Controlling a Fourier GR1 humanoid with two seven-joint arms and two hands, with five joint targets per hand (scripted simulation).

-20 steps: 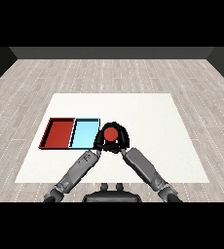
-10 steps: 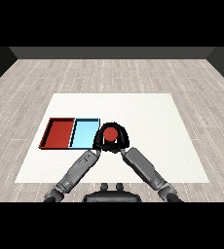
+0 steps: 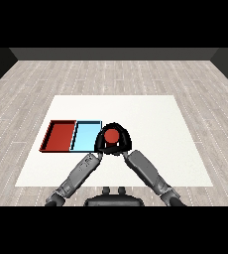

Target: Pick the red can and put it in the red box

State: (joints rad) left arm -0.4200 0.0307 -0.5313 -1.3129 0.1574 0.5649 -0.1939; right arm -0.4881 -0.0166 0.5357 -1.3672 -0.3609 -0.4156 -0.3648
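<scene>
A red can (image 3: pixel 111 135) stands upright at the centre of the frame, seen mostly from above so that its round red top shows. It is held up above the white worktop (image 3: pixel 150 119) just to the right of the light blue tray (image 3: pixel 85 136), close to that tray's right edge but outside it.

Both black hands close around the can. The right hand (image 3: pixel 124 141) curls round its right side and over its far side. The left hand (image 3: pixel 100 143) presses in at its lower left, fingers bent against it. Together they form a dark arch that hides most of the can's body. The grey forearms run down from the hands to the lower corners of the frame in an upside-down V.

The red tray (image 3: pixel 59 136) lies further left, touching the light blue tray along one side. Nothing can be seen inside either tray.

Compared with a second ago, almost nothing has shifted: the can, the hands and both trays sit in the same places. That suggests the can is already lifted and is being passed from the right hand to the left. The can would have to travel left across the whole light blue tray to reach the red one, so part of the task appears to lie ahead.
</scene>
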